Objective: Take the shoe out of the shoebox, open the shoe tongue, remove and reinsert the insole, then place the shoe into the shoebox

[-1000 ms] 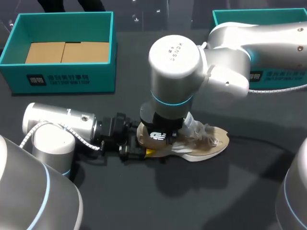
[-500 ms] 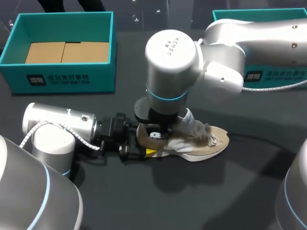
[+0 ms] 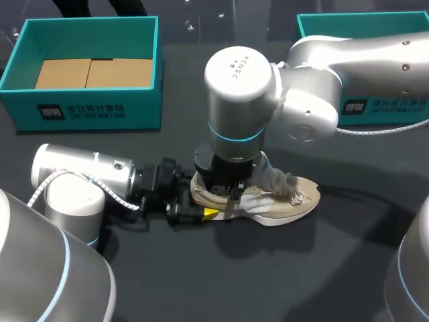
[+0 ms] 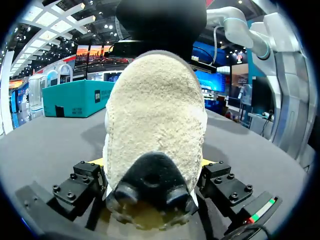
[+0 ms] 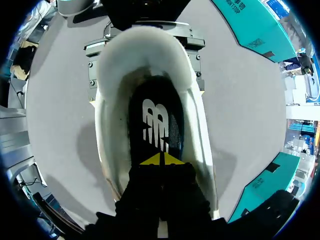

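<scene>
A beige shoe lies on its sole on the dark table, toe pointing right. My left gripper lies low on the table at the heel. In the left wrist view its fingers press the fuzzy heel from both sides. My right gripper comes straight down into the shoe's opening. In the right wrist view its yellow tips are together and rest on the black insole with its white logo. The teal shoebox stands at the back left.
A second teal box sits at the back right, partly hidden by my right arm. A cable's shadow runs across the table to the right of the shoe. Bare table lies in front of the shoe.
My right arm swayed slightly left over the shoe and came back, its wrist turning a little. The shoe and my left arm stayed put.
</scene>
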Controlling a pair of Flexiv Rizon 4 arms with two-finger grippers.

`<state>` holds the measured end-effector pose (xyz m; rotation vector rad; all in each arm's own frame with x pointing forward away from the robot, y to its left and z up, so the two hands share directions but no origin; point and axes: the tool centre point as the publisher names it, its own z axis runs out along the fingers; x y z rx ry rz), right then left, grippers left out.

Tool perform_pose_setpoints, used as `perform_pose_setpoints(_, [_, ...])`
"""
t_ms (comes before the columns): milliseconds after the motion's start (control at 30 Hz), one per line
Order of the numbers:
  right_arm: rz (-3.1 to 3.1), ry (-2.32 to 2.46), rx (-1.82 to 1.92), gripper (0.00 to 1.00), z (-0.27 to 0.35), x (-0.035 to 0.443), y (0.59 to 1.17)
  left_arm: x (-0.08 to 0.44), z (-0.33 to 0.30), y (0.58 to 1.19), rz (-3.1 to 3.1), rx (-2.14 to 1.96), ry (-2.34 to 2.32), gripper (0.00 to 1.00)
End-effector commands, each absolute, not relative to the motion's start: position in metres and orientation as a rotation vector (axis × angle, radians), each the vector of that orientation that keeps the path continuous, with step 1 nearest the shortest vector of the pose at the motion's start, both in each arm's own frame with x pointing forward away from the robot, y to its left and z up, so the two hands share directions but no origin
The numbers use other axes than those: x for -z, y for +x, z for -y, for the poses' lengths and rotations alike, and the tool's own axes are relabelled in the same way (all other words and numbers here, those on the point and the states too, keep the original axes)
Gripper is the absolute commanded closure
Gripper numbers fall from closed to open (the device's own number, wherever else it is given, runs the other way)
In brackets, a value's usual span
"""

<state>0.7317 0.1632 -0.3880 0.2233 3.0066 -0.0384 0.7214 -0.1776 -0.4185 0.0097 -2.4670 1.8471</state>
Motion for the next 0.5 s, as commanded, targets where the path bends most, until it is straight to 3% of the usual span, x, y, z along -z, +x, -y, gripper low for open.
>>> perform_pose_setpoints(33, [-2.988,0.24,0.036,1.0,-0.1508,0.379,0.7256,0.4231,0.1785,0.7202,2.469,-1.848,0.012,1.0])
perform_pose_setpoints(233, [-2.976,0.253,0.05,0.98,-0.1474,0.3744,0.7271,0.4231,0.1785,0.7202,2.469,-1.848,0.012,1.0])
perform_pose_setpoints(367, [-2.976,0.251,0.05,0.79,-0.1455,0.376,0.7311,0.4231,0.1785,0.7202,2.469,-1.848,0.012,1.0])
perform_pose_setpoints(500, [-2.991,0.247,0.027,0.7,-0.143,0.3801,0.735,0.4231,0.1785,0.7202,2.469,-1.848,0.012,1.0])
